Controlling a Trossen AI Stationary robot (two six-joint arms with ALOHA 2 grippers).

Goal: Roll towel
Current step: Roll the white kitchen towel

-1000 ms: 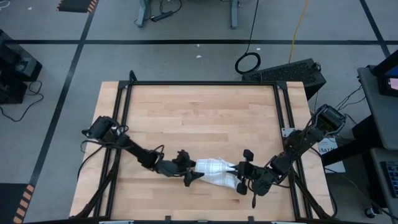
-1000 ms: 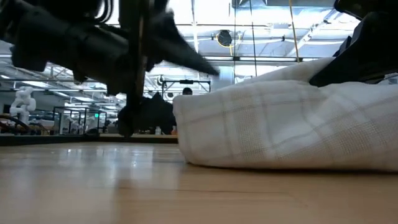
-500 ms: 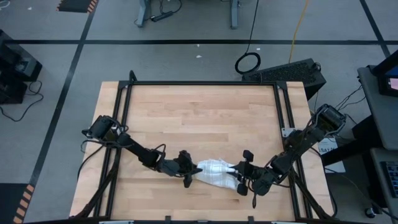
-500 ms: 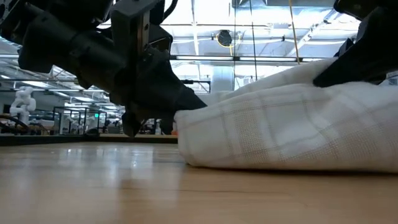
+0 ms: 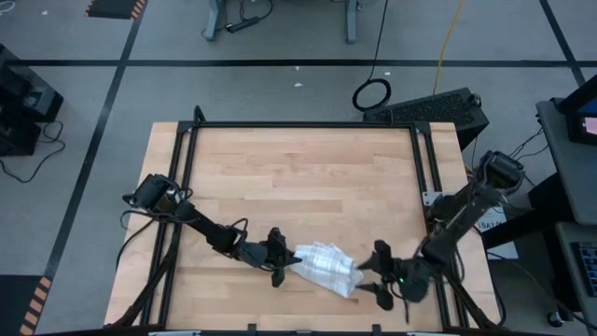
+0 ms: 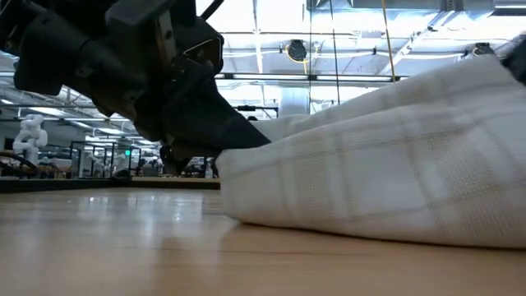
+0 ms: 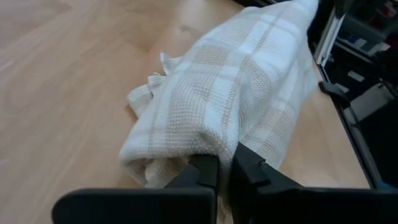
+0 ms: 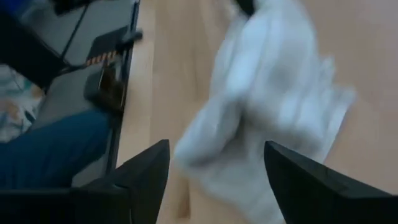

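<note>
High view, bundled towel (image 5: 324, 264) lying slantwise between left gripper (image 5: 283, 264), right gripper (image 5: 375, 277)

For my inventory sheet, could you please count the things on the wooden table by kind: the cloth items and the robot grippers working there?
Towels: 1, the towel, bunched near the table's front edge.
Grippers: 2, the left gripper shut on the towel's end, and the right gripper open beside the other end, not holding it.
Total: 3
</note>
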